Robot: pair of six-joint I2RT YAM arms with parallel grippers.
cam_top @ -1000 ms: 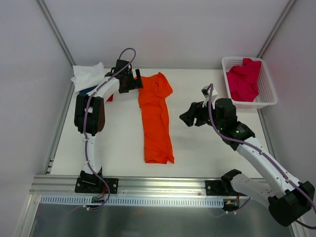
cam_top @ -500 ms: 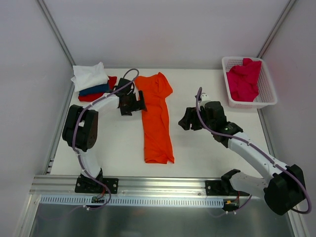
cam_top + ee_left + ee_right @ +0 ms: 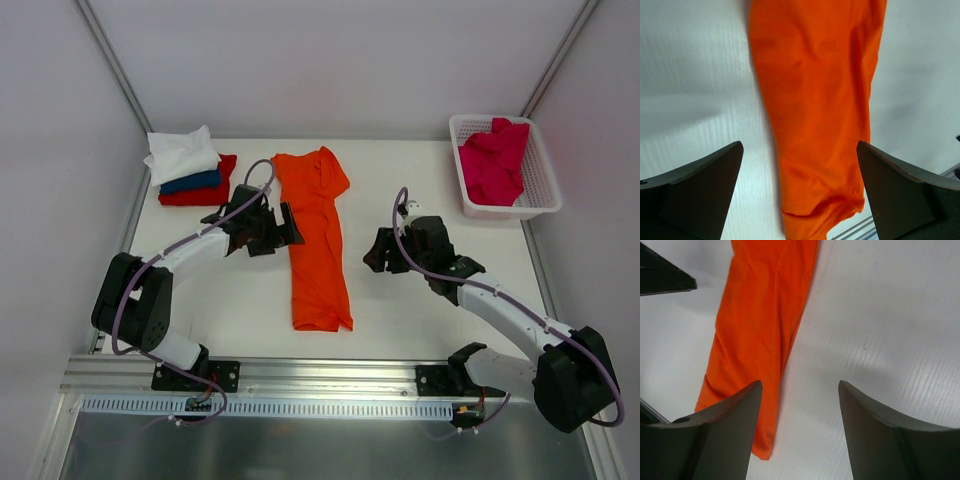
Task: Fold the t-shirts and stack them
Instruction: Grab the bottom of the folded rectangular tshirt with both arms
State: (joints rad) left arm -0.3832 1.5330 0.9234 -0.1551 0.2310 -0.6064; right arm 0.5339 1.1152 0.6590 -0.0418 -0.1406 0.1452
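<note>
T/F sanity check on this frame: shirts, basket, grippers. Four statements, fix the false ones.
1. The orange t-shirt lies on the table between the left gripper and the right gripper. True.
2. The left gripper is shut on cloth. False: its jaws stand open and empty.
3. The basket holds a crimson-pink t-shirt. True.
4. The red t-shirt tops the far-left stack. False: the white t-shirt is on top, red at the bottom.

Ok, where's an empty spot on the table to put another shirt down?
Bare table lies between the orange t-shirt and the white basket, and at the front, left of that shirt. The far-left corner is crowded with stacked t-shirts.
</note>
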